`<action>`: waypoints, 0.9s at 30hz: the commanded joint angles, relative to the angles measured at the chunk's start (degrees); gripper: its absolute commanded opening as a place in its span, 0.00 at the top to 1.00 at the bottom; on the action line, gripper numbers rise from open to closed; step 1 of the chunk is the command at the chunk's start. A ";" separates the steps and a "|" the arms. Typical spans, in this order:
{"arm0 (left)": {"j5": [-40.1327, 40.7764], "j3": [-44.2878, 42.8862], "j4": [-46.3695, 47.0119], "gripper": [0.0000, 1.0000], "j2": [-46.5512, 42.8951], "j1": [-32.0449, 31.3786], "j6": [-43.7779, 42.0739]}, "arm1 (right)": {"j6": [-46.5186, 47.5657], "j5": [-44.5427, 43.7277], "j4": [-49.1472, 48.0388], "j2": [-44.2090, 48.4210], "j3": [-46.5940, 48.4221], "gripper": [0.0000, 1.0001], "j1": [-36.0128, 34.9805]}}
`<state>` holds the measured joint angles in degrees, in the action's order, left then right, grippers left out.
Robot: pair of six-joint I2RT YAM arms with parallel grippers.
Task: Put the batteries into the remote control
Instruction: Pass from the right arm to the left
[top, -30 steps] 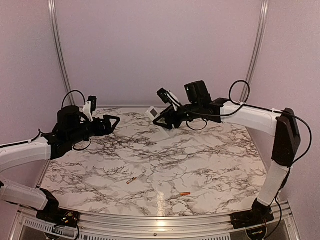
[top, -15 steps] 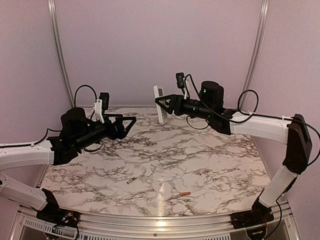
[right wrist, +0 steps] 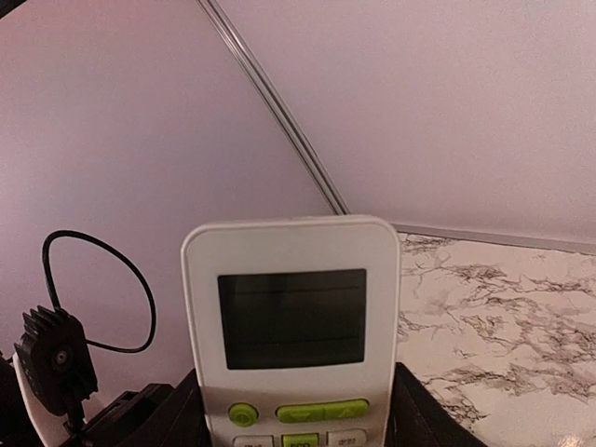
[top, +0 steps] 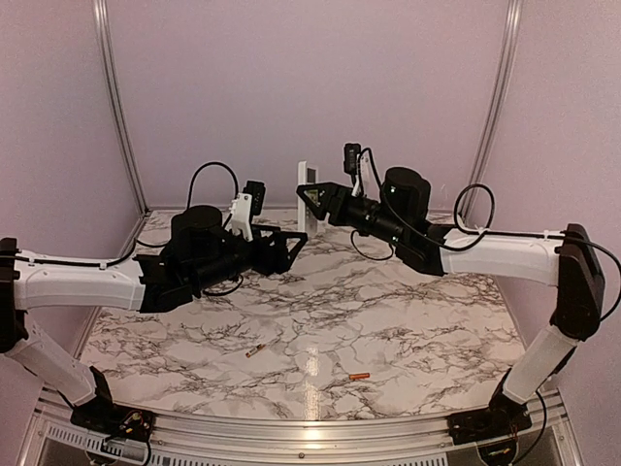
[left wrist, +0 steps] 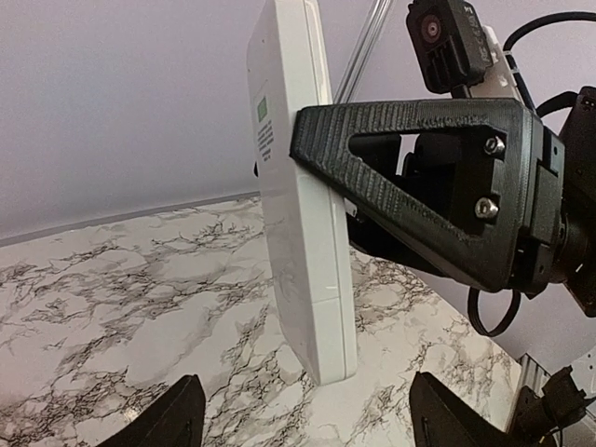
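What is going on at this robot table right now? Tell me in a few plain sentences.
The right gripper holds the remote control upright in the air over the far side of the table. The left gripper is open close beside it, not touching. The gold battery and the orange battery lie untouched near the table's front edge, so neither is loaded yet.

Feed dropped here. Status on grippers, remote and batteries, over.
Right gripper shut on remote control, upright above table. Left gripper open, short of it. Gold battery and orange battery loose on table, nothing blocking.

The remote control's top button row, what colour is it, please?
Lime green buttons; right wrist view.
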<state>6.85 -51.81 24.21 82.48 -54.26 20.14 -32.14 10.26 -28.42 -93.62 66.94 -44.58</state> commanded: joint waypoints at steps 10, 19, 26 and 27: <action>6.35 -8.92 -7.15 0.43 7.08 -0.97 -0.33 | -2.84 -4.82 -6.50 1.87 -2.48 0.55 -2.68; 8.31 -10.15 -7.70 0.81 8.38 -1.20 -0.23 | -3.34 -4.94 -7.81 2.05 -3.69 0.47 -2.92; 12.65 -9.56 -9.98 0.90 6.23 -1.20 -5.30 | 0.15 -6.11 -4.78 6.79 -5.35 0.08 -2.80; 13.77 -9.02 -10.00 0.92 5.39 -1.20 -6.60 | 1.82 -6.05 -3.60 8.04 -5.63 0.02 -2.68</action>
<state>16.19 -61.06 15.73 90.30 -55.66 18.06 -33.89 4.95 -32.91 -91.48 61.43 -47.07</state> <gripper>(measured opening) 0.172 0.887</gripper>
